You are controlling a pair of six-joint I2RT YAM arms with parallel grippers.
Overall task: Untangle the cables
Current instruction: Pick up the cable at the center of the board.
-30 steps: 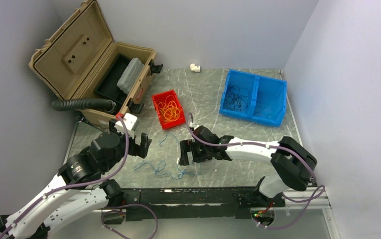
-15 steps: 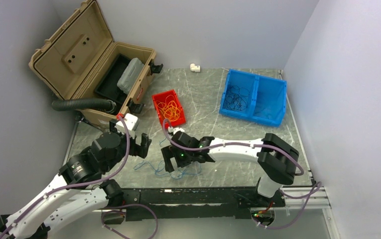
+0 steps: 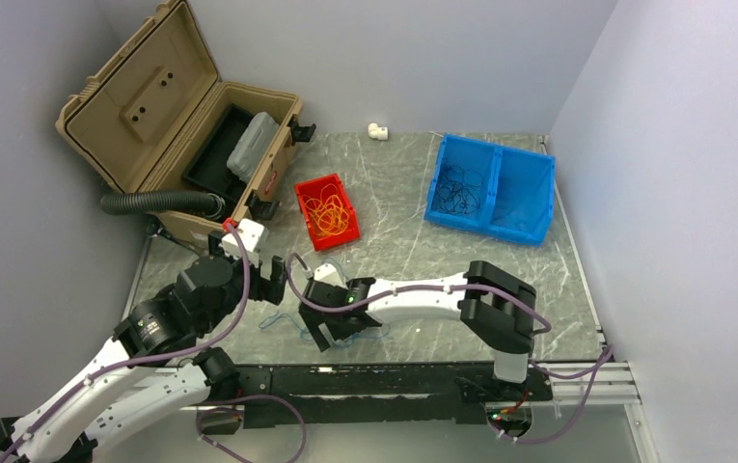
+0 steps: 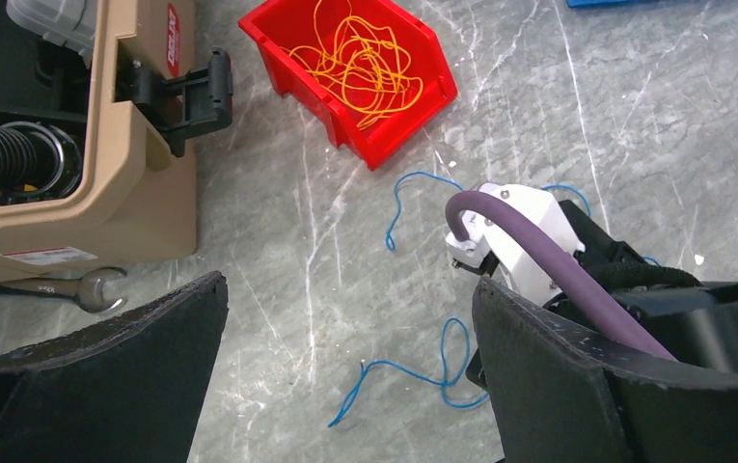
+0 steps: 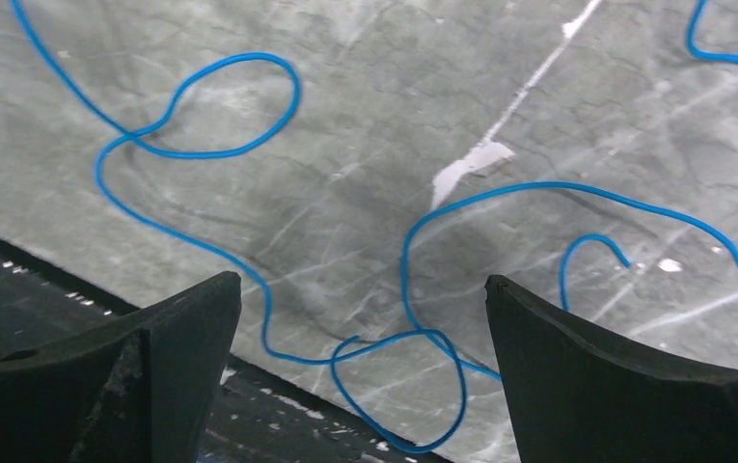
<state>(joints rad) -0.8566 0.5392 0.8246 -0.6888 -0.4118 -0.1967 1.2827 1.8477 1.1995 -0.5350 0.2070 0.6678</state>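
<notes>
Reaching step: the right end effector (image 5: 363, 318), wide open, hovers over the blue cables (image 5: 405, 270). Next, pinch 1 strand. The left end effector (image 4: 350, 299) is also wide open and empty.

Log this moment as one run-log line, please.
right tool: open, over blue cable | left tool: open, empty | orange cables: in red bin

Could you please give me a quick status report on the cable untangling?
Left pincer open, empty. Right pincer open, over loose blue cable on table. Nothing between pincer and cable.
</notes>
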